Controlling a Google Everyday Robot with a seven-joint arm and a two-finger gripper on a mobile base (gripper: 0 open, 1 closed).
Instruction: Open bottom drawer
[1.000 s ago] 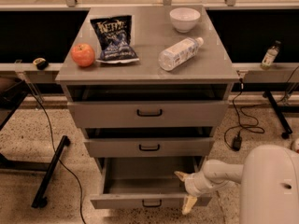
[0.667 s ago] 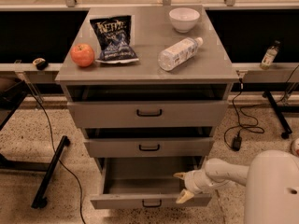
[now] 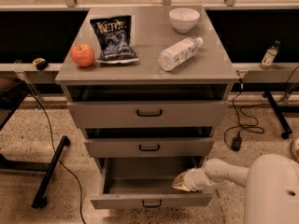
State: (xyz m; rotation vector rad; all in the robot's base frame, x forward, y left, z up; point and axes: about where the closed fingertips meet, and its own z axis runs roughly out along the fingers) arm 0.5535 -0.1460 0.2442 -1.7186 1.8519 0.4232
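The bottom drawer of the grey cabinet is pulled well out, showing a plain grey interior. Its small black bar handle sits at the centre of the front. My gripper is at the end of the white arm, reaching in from the right. It is over the right inner part of the open drawer, just behind the front panel.
The top drawer and the middle drawer stand slightly out. On the cabinet top lie an apple, a chip bag, a water bottle and a white bowl. Cables and a black stand leg lie on the floor.
The gripper has moved slightly and mostly closed over the right side of the open drawer. The drawer stays pulled out.
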